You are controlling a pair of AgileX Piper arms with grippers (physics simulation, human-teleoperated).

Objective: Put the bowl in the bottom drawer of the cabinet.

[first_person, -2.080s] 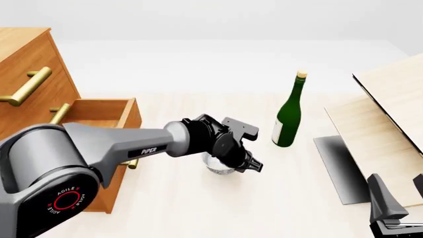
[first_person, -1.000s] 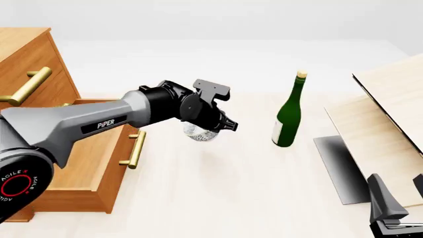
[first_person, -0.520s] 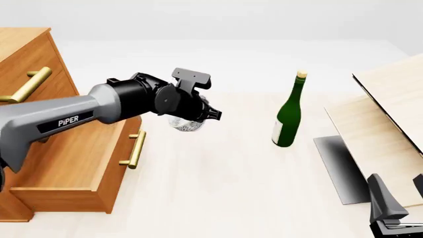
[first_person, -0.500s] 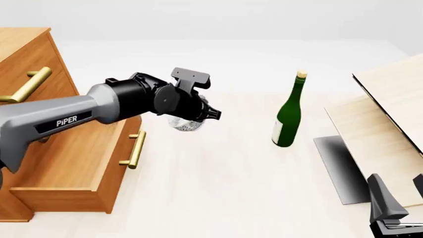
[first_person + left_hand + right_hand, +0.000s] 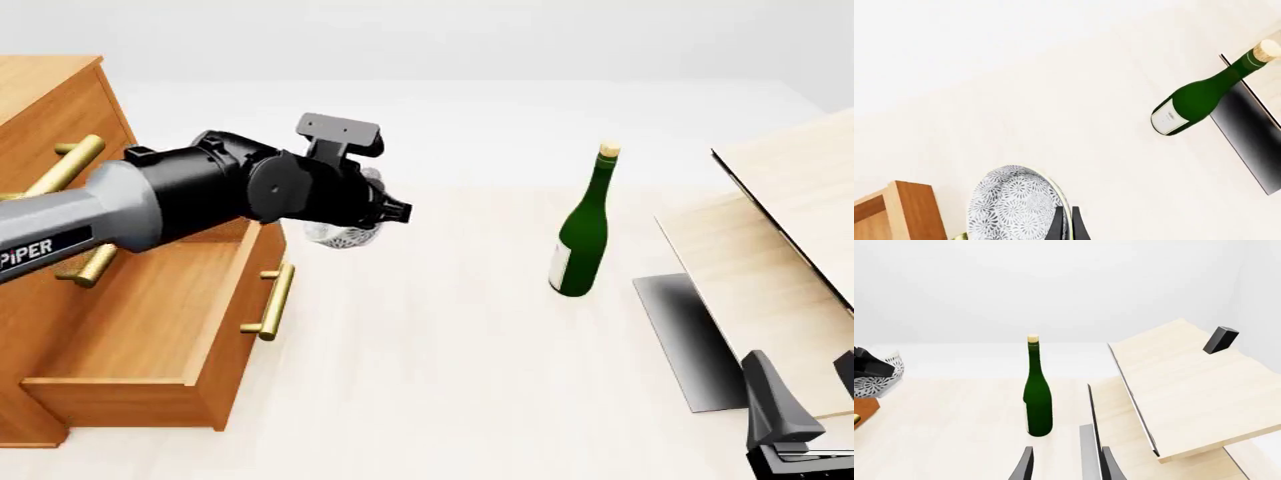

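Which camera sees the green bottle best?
The right wrist view: the bottle stands whole and upright in the middle. The front view also shows it whole but smaller; the left wrist view shows it slanted, near the edge.

Green bottle (image 5: 582, 236) upright on pale table (image 5: 454, 380), pale wooden boards (image 5: 787, 220) at right, dark panel (image 5: 683, 340) beneath them
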